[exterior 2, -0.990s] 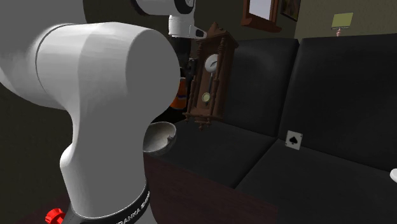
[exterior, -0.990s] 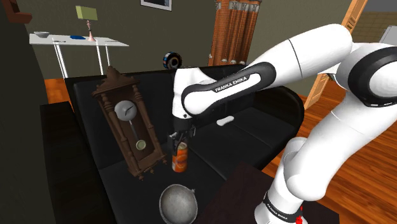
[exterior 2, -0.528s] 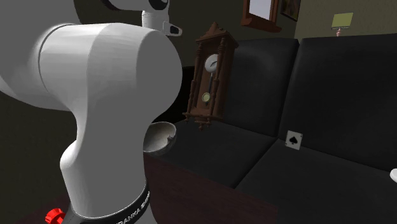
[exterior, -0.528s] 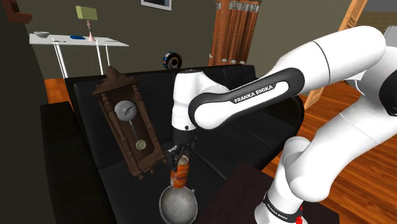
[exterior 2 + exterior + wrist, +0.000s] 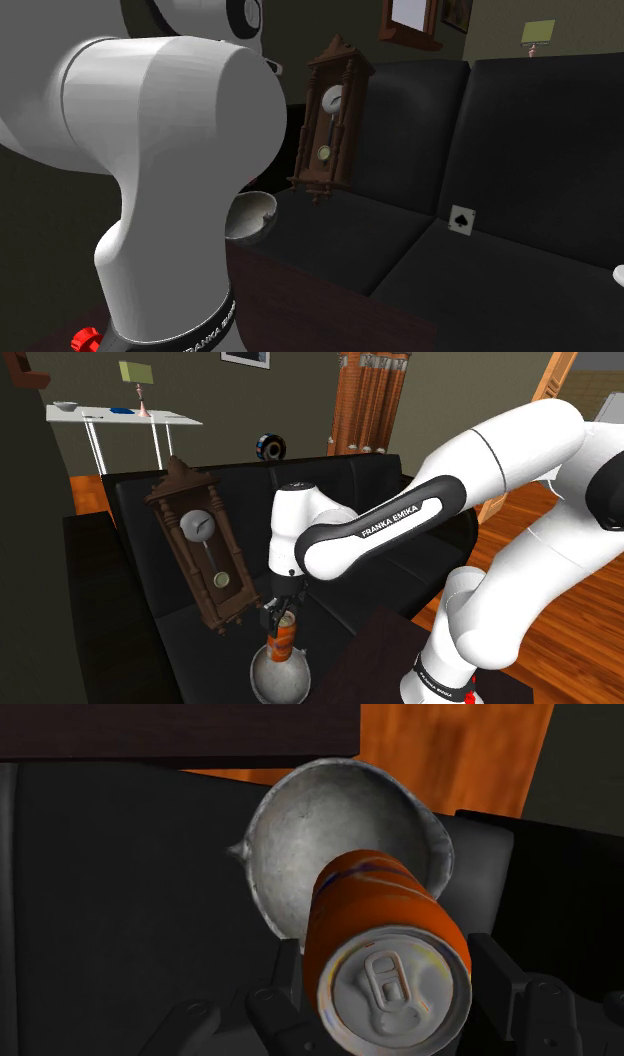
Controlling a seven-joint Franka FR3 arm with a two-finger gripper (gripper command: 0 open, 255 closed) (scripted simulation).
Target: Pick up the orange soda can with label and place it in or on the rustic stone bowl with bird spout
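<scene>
The black sofa [image 5: 140, 502] spread beneath everything, and the white arm [image 5: 400, 517] bent down over its seat. A brown wooden wall clock [image 5: 205, 547] leaned against the backrest. Near the clock's foot, on the seat cushion, sat the grey stone bowl [image 5: 262, 677]. The orange soda can [image 5: 285, 634] hung upright over the bowl's hollow, its lower end about level with the rim; whether it touched the bowl could not be told. The black gripper [image 5: 284, 614] clasped the can's upper part, one finger pressed against each side.
</scene>
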